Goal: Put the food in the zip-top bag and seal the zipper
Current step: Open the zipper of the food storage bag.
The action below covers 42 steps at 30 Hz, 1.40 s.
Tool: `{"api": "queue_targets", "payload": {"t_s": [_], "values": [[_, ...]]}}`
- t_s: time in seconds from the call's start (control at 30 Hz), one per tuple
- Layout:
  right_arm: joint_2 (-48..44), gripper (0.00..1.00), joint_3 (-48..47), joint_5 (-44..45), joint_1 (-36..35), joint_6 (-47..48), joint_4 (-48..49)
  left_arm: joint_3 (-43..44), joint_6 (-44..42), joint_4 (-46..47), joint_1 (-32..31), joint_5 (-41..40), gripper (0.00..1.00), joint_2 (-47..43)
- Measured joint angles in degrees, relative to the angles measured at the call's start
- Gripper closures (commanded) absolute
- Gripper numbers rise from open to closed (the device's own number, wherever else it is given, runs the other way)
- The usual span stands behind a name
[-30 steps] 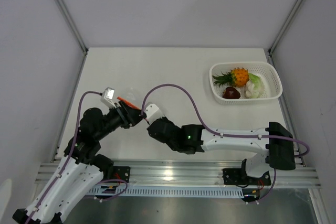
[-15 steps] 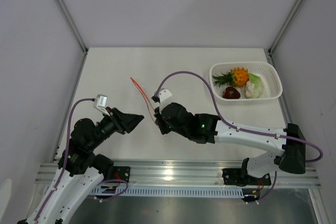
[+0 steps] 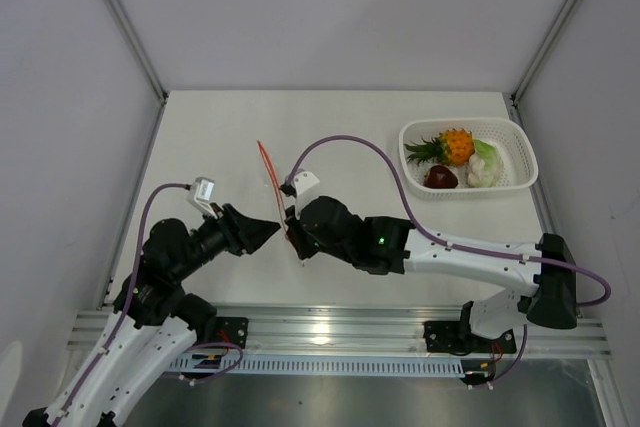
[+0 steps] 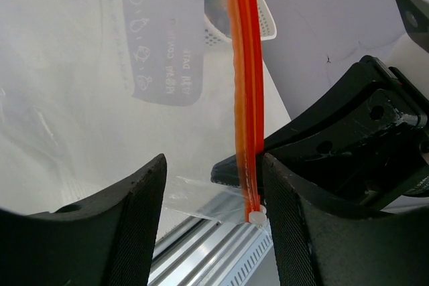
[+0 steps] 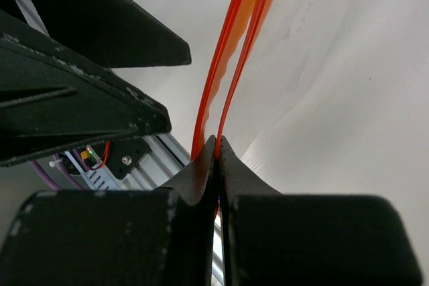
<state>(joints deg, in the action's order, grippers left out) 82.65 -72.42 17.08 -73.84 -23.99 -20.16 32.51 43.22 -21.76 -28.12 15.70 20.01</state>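
Observation:
The zip-top bag (image 4: 100, 98) is clear and is held up off the table. Its red-orange zipper (image 3: 275, 187) runs from the far end down to my right gripper (image 3: 293, 232). In the right wrist view my right gripper (image 5: 218, 140) is shut on one lip of the zipper (image 5: 231, 51), and the two lips part above it. My left gripper (image 3: 270, 230) is open. In its wrist view its fingers (image 4: 127, 219) straddle the bag's lower corner, with the zipper (image 4: 244, 98) close to the right finger. The food lies in the basket: pineapple (image 3: 455, 145), dark red fruit (image 3: 440, 178), white and pale-green vegetable (image 3: 485, 162).
The white perforated basket (image 3: 520, 152) stands at the back right of the table; its corner shows behind the bag in the left wrist view (image 4: 265, 21). An aluminium rail (image 3: 330, 327) runs along the near edge. Grey walls close in the table's sides.
My left gripper barely moved and opened a little wider. My right gripper kept hold and raised the zipper, which shifted right.

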Motion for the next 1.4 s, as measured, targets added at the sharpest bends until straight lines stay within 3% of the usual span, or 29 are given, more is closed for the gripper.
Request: {"api": "queue_targets", "payload": {"t_s": [0.4, 0.97, 1.17, 1.3, 1.4], "values": [[2.54, 1.0, -0.46, 0.72, -0.37, 0.0, -0.37, 1.81, -0.44, -2.14, -3.21, -2.16, 0.38, 2.69], [4.37, 1.0, -3.23, 3.74, -2.56, 0.7, -1.97, 4.83, -1.84, -4.96, -4.02, -6.64, 0.49, 7.04], [6.71, 1.0, -5.92, 7.56, -4.15, 1.97, -4.28, 5.46, -2.64, -5.51, -4.44, -7.3, 0.62, 8.68], [8.17, 1.0, -7.56, 11.15, -5.55, 2.73, -5.44, 5.46, -3.1, -5.86, -4.76, -7.72, 0.84, 8.74], [8.55, 1.0, -7.65, 13.16, -6.34, 3.1, -5.95, 5.44, -3.39, -5.92, -4.87, -8.22, 0.92, 8.33]]}}
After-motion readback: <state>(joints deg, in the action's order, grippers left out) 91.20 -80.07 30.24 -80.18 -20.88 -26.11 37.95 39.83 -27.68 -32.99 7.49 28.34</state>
